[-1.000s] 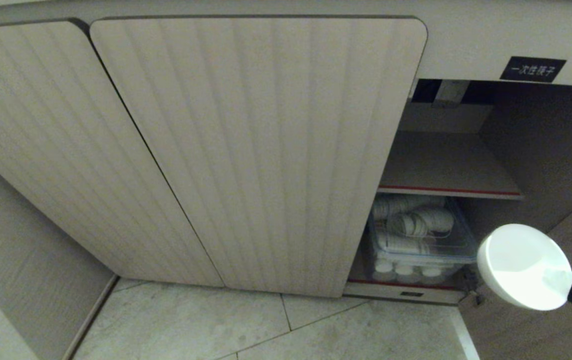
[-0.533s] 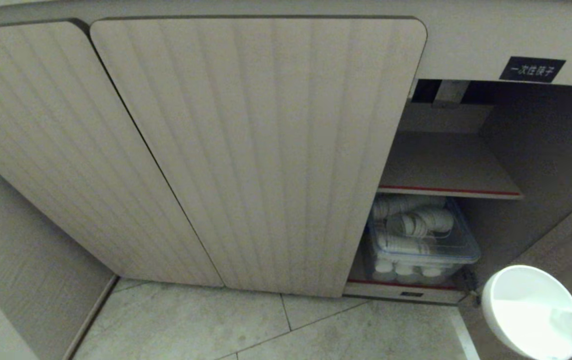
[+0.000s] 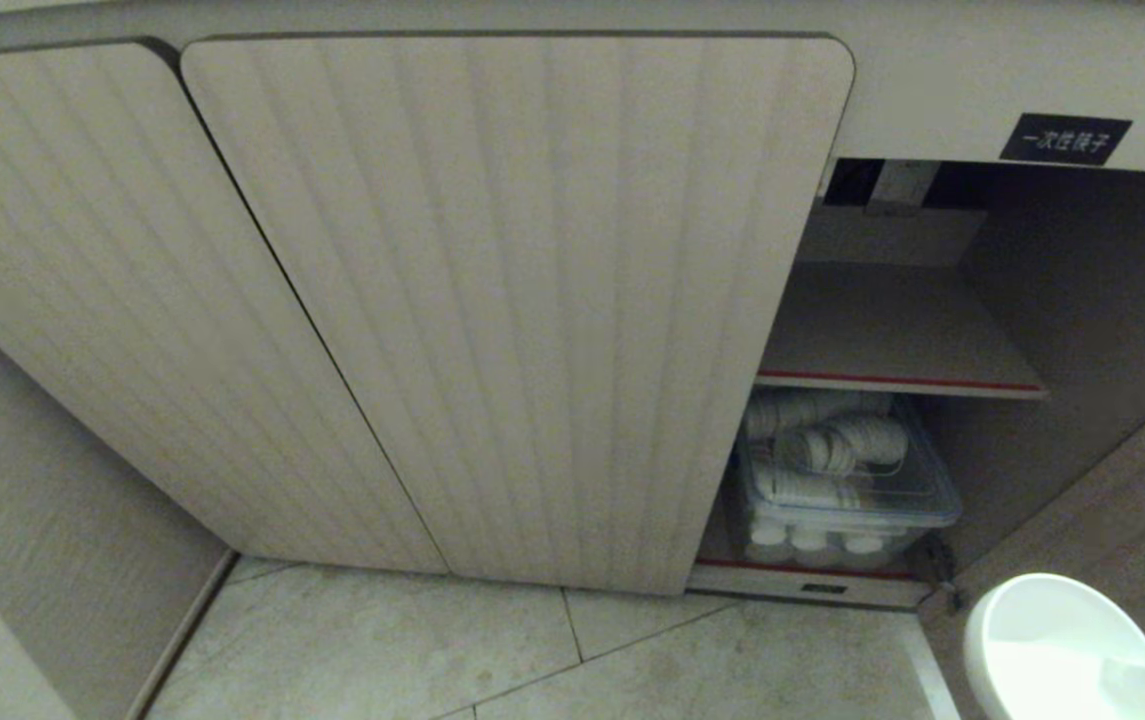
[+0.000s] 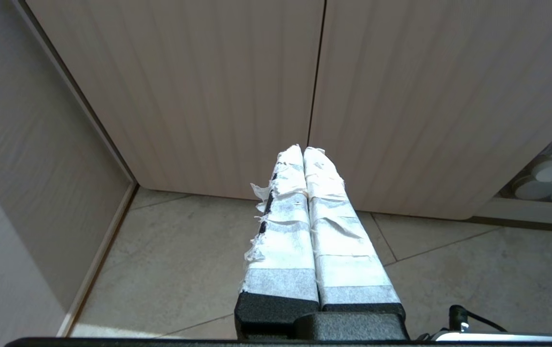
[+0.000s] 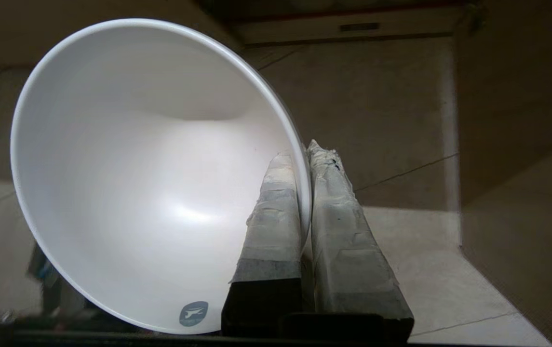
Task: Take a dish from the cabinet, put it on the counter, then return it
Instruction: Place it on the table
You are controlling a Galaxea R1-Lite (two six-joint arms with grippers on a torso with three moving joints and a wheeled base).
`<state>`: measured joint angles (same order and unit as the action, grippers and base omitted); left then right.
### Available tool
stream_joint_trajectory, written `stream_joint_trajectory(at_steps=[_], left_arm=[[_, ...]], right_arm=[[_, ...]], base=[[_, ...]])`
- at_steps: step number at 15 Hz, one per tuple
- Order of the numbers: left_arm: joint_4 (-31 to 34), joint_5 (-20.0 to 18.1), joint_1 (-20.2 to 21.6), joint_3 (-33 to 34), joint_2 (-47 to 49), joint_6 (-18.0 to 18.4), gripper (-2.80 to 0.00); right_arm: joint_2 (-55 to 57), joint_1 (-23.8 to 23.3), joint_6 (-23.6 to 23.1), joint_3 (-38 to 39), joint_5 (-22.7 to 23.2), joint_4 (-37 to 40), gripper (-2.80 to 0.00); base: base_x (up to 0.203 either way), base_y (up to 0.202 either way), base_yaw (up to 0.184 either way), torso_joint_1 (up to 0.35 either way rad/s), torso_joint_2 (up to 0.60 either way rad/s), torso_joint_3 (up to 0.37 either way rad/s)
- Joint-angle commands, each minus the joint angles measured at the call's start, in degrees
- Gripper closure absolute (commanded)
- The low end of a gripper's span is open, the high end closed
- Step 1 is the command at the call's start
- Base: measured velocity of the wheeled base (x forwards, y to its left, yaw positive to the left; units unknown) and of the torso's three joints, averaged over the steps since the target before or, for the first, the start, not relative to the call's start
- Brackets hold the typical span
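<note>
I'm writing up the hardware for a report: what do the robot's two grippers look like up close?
Both look alike. The left gripper has two long, tapering black fingers wrapped in white tape, frayed and torn along one edge, on a black base with a thin cable beside it. The right gripper has the same black fingers, its tape greyer and smudged.

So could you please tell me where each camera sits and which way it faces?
Head view: on the robot's head, facing down at the cabinet; the dish sits low right.
Left wrist view: behind the shut left end effector, facing closed doors and floor.
Right wrist view: behind the right end effector, clamped on the dish's rim.
Shared: head and right wrist both show the dish.
</note>
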<state>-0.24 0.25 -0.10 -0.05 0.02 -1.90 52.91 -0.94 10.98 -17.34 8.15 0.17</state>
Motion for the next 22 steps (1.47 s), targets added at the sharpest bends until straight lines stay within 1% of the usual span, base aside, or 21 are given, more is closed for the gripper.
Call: stream_joint_trajectory(at_steps=[1, 2, 3, 4, 6, 9, 11, 13, 22], left_arm=[[0.0, 0.0, 0.0, 0.0, 0.0, 0.0, 0.00], [0.0, 0.0, 0.0, 0.0, 0.0, 0.0, 0.00], [0.0, 0.0, 0.0, 0.0, 0.0, 0.0, 0.00], [0.0, 0.0, 0.0, 0.0, 0.0, 0.0, 0.00], [0.0, 0.0, 0.0, 0.0, 0.0, 0.0, 0.00], [0.0, 0.1, 0.0, 0.0, 0.0, 0.0, 0.00], [0.0, 0.0, 0.0, 0.0, 0.0, 0.0, 0.00], [0.0, 0.0, 0.0, 0.0, 0.0, 0.0, 0.00], [0.0, 0.0, 0.0, 0.0, 0.0, 0.0, 0.00]], right_arm=[[-0.5, 0.9, 0.1, 0.9, 2.2, 0.1, 0.00], [-1.8, 0.9, 0.1, 1.3, 3.2, 1.2, 0.00], [-3.6, 1.0, 0.0, 1.4, 4.3, 3.8, 0.00], [-5.6, 1.0, -0.1, 1.4, 6.1, 7.3, 0.00], [-8.0, 1.1, -0.3, 1.8, 9.5, 10.3, 0.00], [-7.5, 1.8, -1.4, 2.3, 9.4, 10.4, 0.00], [-7.0, 2.2, -4.9, 2.6, 9.4, 10.4, 0.00], [-6.9, 2.9, -7.2, 3.2, 9.4, 10.3, 0.00], [-6.9, 3.3, -7.0, 3.6, 8.3, 10.4, 0.00]], base=[[0.000, 0.000, 0.000, 0.000, 0.00, 0.000], [0.000, 0.000, 0.000, 0.000, 0.00, 0.000], [0.000, 0.000, 0.000, 0.000, 0.00, 0.000], [0.000, 0.000, 0.000, 0.000, 0.00, 0.000], [0.000, 0.000, 0.000, 0.000, 0.00, 0.000], [0.000, 0.000, 0.000, 0.000, 0.00, 0.000], [0.000, 0.000, 0.000, 0.000, 0.00, 0.000], [0.000, 0.000, 0.000, 0.000, 0.00, 0.000], [0.000, 0.000, 0.000, 0.000, 0.00, 0.000]])
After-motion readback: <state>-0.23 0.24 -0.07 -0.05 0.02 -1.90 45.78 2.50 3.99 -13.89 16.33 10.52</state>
